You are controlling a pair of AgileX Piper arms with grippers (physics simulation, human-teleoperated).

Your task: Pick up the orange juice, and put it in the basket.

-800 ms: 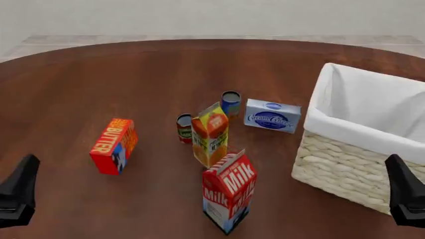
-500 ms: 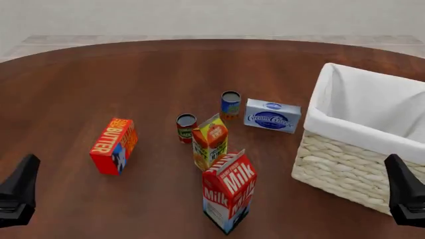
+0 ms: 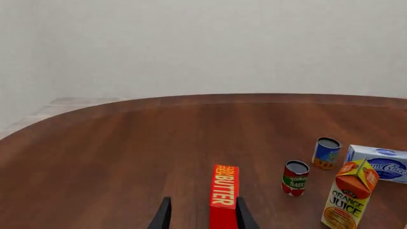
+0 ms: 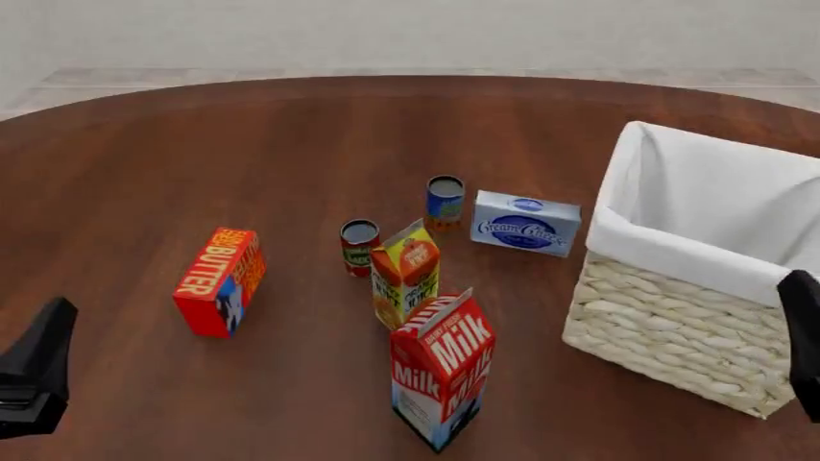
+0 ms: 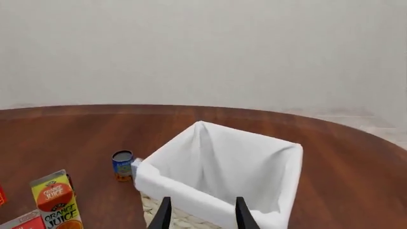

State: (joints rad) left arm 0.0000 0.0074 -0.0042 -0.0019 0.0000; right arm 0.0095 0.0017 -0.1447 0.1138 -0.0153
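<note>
On the round wooden counter (image 4: 154, 144), the juice (image 4: 405, 273) stands upright mid-scene, behind the milk (image 4: 443, 370), left of the basket (image 4: 692, 327). Both pincers, left (image 3: 199, 217) and right (image 5: 200, 212), gape empty at near corners, roughly equidistant.

juice (image 4: 406, 274): orange and yellow, green trim; dark lettering
milk (image 4: 443, 370): red top, white letters; white and blue lower panels
butter (image 4: 219, 280): red-orange, yellow letters; blue patch on end
basket (image 4: 666, 336): cream weave; white liner
cream cheese box (image 4: 525, 223): white, blue oval
cans: red-green (image 4: 359, 247); blue-orange (image 4: 445, 202)
table (image 4: 192, 144): red-brown wood grain
grippers: black; left (image 4: 36, 370); right (image 4: 805, 341)
</note>
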